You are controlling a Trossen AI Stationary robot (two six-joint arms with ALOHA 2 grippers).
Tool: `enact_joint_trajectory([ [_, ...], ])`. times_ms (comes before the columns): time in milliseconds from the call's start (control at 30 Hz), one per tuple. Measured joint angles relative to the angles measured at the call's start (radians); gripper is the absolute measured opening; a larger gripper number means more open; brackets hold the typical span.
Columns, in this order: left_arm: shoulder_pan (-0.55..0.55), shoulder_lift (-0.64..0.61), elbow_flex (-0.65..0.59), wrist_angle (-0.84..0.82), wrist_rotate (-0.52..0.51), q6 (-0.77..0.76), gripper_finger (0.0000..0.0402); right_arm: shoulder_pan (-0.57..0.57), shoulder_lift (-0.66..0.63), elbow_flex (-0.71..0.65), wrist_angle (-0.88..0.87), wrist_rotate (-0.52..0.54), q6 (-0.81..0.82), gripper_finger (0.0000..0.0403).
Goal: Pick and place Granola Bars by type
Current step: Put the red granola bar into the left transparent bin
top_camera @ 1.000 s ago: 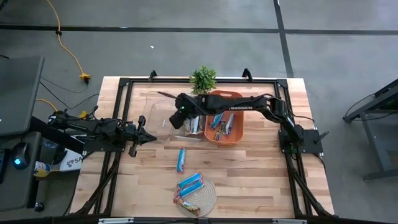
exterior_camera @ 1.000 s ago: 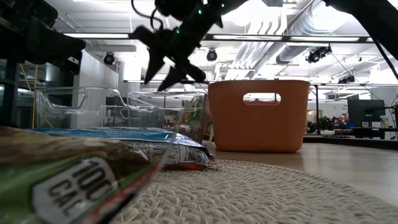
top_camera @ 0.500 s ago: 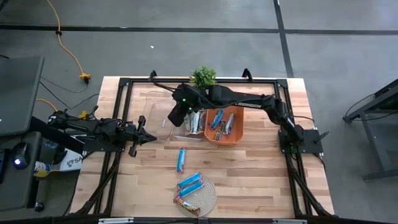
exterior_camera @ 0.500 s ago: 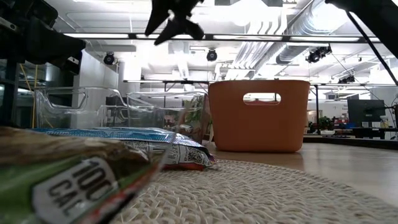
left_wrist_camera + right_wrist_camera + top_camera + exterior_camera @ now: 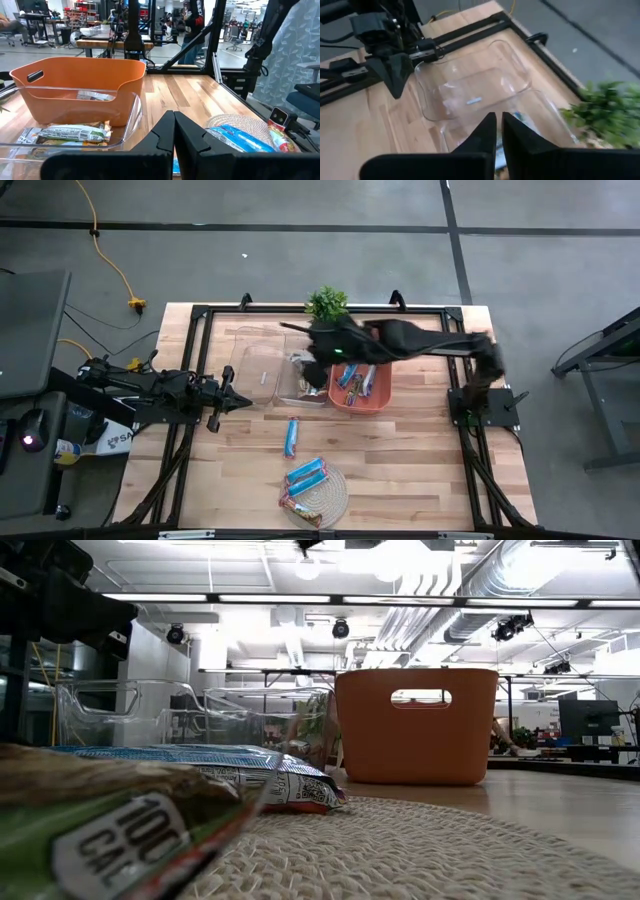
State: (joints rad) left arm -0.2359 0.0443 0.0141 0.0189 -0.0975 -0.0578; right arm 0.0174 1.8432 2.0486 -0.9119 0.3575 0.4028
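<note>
Over the back of the counter (image 5: 420,450), above the seam between orange bin (image 5: 362,385) and the nearer clear bin (image 5: 305,380), hangs the right gripper (image 5: 318,370), fingers (image 5: 517,137) nearly touching, a sliver apart, holding nothing. Below it, in the right wrist view, lie two clear bins side by side, the farther clear bin (image 5: 470,85) empty but for a small label, with the plant (image 5: 600,112) just beside. At the counter's left edge waits the left gripper (image 5: 232,402), raised off the wood and pointing toward the bins, fingers (image 5: 200,140) pressed together on nothing. Inside the nearer clear bin rest silver-white bars (image 5: 75,132), stacked flat against the wall facing the orange bin. Inside the orange bin lie several bars (image 5: 360,380), blue and brown-gold mixed, type hard to tell from above. On bare wood in front of the bins lies one blue bar (image 5: 291,437), well apart from everything. Near the front edge sits the woven mat (image 5: 330,495), carrying two blue bars (image 5: 306,475) side by side and one brown-gold bar (image 5: 300,508) at its front rim. Close up in the low view, a blue bar (image 5: 190,762) atop the mat, a wrapper marked 100 CAL (image 5: 110,835) nearest the lens. Beyond the counter, in the left wrist view, stands a person (image 5: 192,22).
</note>
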Motion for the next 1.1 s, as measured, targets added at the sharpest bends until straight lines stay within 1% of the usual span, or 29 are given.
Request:
enact_joint_trajectory([
  [133,0.0,0.0,0.0,0.0,0.0,0.0,0.0001,0.033,-0.166,-0.177,0.033,0.08,0.017,0.0003],
  [200,0.0,0.0,0.0,0.0,0.0,0.0,0.0001,0.051,-0.263,-0.291,0.083,0.122,0.034,0.0004],
  [267,0.0,0.0,0.0,0.0,0.0,0.0,0.0001,0.066,-0.368,-0.419,0.161,0.167,0.043,0.0002],
  [367,0.0,0.0,0.0,0.0,0.0,0.0,0.0001,0.085,-0.535,-0.631,0.327,0.203,0.046,0.0001],
  [567,0.0,0.0,0.0,0.0,0.0,0.0,0.0001,0.087,-0.833,-1.042,0.688,0.214,0.039,0.0],
  [767,0.0,0.0,0.0,0.0,0.0,0.0,0.0001,0.067,-1.068,-1.381,0.975,0.212,0.023,0.0],
  [933,0.0,0.0,0.0,0.0,0.0,0.0,0.0001,0.045,-1.226,-1.6,1.141,0.194,0.026,0.0],
  [1100,0.0,0.0,0.0,0.0,0.0,0.0,0.0001,0.024,-1.349,-1.733,1.23,0.15,0.017,0.0],
])
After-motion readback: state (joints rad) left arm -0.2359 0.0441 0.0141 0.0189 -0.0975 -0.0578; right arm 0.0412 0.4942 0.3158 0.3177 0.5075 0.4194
